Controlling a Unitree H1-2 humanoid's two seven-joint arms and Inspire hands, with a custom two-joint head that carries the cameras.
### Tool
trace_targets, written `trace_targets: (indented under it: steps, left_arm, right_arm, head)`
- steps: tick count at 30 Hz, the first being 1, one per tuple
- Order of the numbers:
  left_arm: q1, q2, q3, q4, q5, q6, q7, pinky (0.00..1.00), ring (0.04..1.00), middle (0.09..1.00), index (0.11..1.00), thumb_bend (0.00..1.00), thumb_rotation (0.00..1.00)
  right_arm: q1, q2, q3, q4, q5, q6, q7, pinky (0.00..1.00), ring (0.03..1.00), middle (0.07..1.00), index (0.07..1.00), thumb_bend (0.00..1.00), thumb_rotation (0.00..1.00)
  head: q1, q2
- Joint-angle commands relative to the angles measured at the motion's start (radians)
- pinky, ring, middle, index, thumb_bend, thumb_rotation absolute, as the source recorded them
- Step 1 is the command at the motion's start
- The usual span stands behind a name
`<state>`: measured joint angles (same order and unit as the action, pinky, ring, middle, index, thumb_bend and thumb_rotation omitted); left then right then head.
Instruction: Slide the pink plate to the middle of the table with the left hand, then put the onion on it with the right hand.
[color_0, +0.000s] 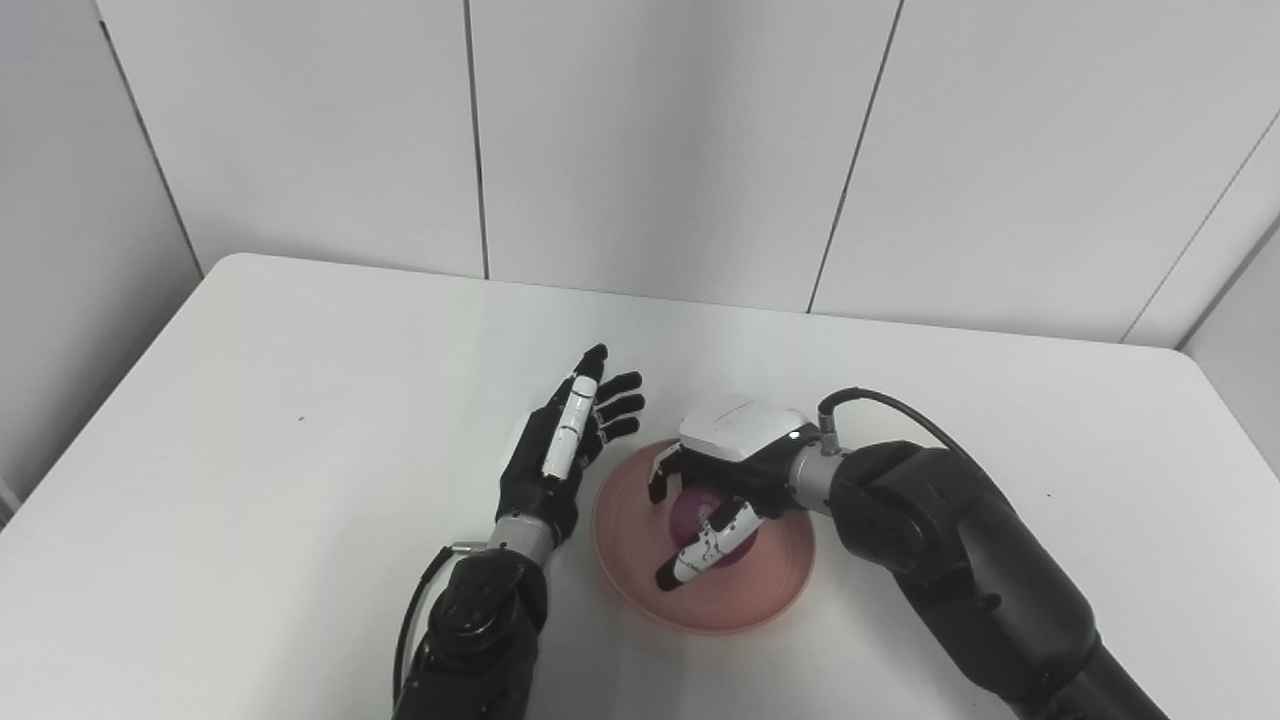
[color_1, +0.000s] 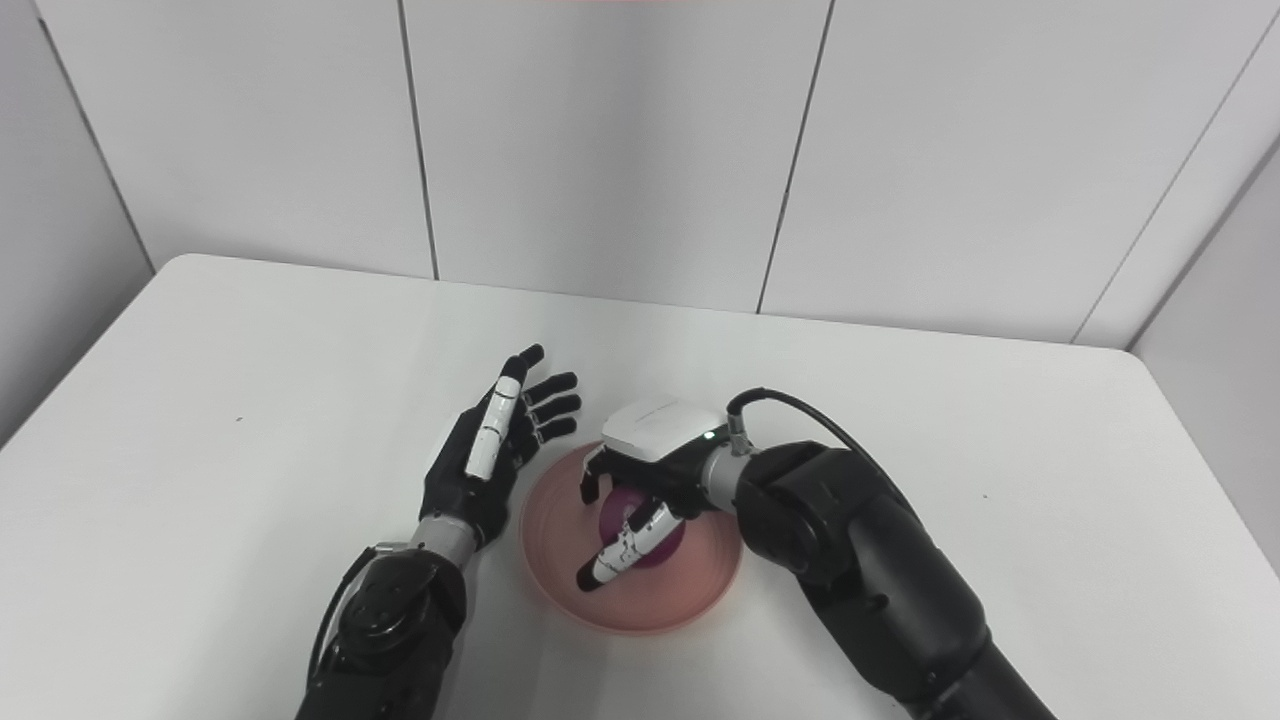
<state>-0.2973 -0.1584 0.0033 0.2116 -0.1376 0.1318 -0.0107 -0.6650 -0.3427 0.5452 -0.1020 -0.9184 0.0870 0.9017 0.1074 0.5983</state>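
Sitting near the middle of the tabletop (color_0: 300, 340), the plate (color_0: 745, 600) was placed to receive the onion (color_0: 690, 512), which lay inside it with the right hand (color_0: 722, 480) arched over, fingers curled around it, apparently grasping it. The left hand (color_0: 565, 440) rested just beside the rim, released, fingers spread, palm edge-up.

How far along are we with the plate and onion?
Done: the pink plate sits near the table's middle, and the left hand is open beside it. In hand: the right hand is over the plate, fingers around the onion; whether it already rests on the plate is unclear. Left: release and withdraw.
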Motion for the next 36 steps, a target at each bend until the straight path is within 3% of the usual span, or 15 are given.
trace_targets:
  steps: [1, 4, 8, 12, 15, 22, 26, 29, 31, 36]
  left_arm:
    - [0.008, -0.01, 0.0, 0.027, -0.006, 0.028, 0.002, 0.77, 0.76, 0.774, 0.888, 0.65, 0.84]
    - [0.007, -0.01, 0.002, 0.031, -0.01, 0.026, -0.002, 0.77, 0.76, 0.773, 0.89, 0.66, 0.84]
    - [0.009, -0.013, 0.007, 0.035, -0.014, 0.021, -0.003, 0.77, 0.768, 0.776, 0.886, 0.66, 0.83]
    - [0.012, -0.006, 0.005, 0.028, -0.014, 0.025, -0.011, 0.79, 0.788, 0.797, 0.895, 0.66, 0.85]
    - [0.013, -0.008, 0.008, 0.021, -0.02, 0.031, -0.01, 0.79, 0.785, 0.791, 0.893, 0.66, 0.85]
    - [0.011, -0.004, 0.009, 0.019, -0.021, 0.038, -0.007, 0.8, 0.776, 0.775, 0.883, 0.65, 0.84]
    - [0.01, -0.003, 0.009, 0.014, -0.016, 0.043, -0.003, 0.78, 0.765, 0.769, 0.877, 0.66, 0.84]
    - [0.009, 0.0, 0.01, 0.011, -0.017, 0.047, -0.005, 0.8, 0.767, 0.772, 0.88, 0.66, 0.84]
    - [0.01, 0.001, 0.011, 0.006, -0.017, 0.05, -0.003, 0.81, 0.773, 0.774, 0.881, 0.65, 0.84]
    - [0.013, 0.003, 0.014, -0.002, -0.023, 0.049, -0.008, 0.84, 0.788, 0.776, 0.884, 0.65, 0.83]
  right_arm:
    - [-0.048, -0.014, -0.044, -0.054, 0.025, -0.002, -0.023, 0.54, 0.694, 0.754, 0.737, 1.0, 0.7]
    - [-0.051, -0.016, -0.067, -0.071, 0.046, 0.001, -0.023, 0.53, 0.669, 0.741, 0.735, 0.99, 0.71]
    - [-0.058, -0.009, -0.17, -0.117, 0.147, 0.051, -0.036, 0.53, 0.648, 0.71, 0.718, 1.0, 0.65]
    - [-0.027, 0.012, -0.282, -0.12, 0.28, 0.044, -0.124, 0.55, 0.662, 0.725, 0.748, 1.0, 0.62]
    - [0.007, 0.038, -0.363, -0.102, 0.389, 0.026, -0.215, 0.55, 0.665, 0.753, 0.795, 0.96, 0.7]
    - [0.085, 0.1, -0.462, -0.11, 0.532, 0.123, -0.328, 0.61, 0.742, 0.8, 0.843, 0.92, 0.85]
    - [0.145, 0.162, -0.529, -0.095, 0.634, 0.166, -0.414, 0.65, 0.761, 0.811, 0.855, 0.87, 0.87]
    - [0.212, 0.221, -0.598, -0.052, 0.74, 0.163, -0.49, 0.73, 0.809, 0.848, 0.871, 0.84, 0.9]
    - [0.25, 0.259, -0.638, -0.017, 0.8, 0.162, -0.543, 0.82, 0.862, 0.89, 0.896, 0.88, 0.94]
    - [0.301, 0.288, -0.66, 0.072, 0.865, 0.097, -0.622, 0.88, 0.915, 0.925, 0.916, 0.95, 0.96]
  head:
    - [0.0, 0.0]
    - [0.0, 0.0]
    - [-0.002, -0.001]
    - [-0.008, -0.001]
    - [-0.01, -0.001]
    - [-0.02, -0.002]
    - [-0.026, -0.001]
    - [-0.032, -0.002]
    - [-0.035, -0.002]
    - [-0.039, 0.0]
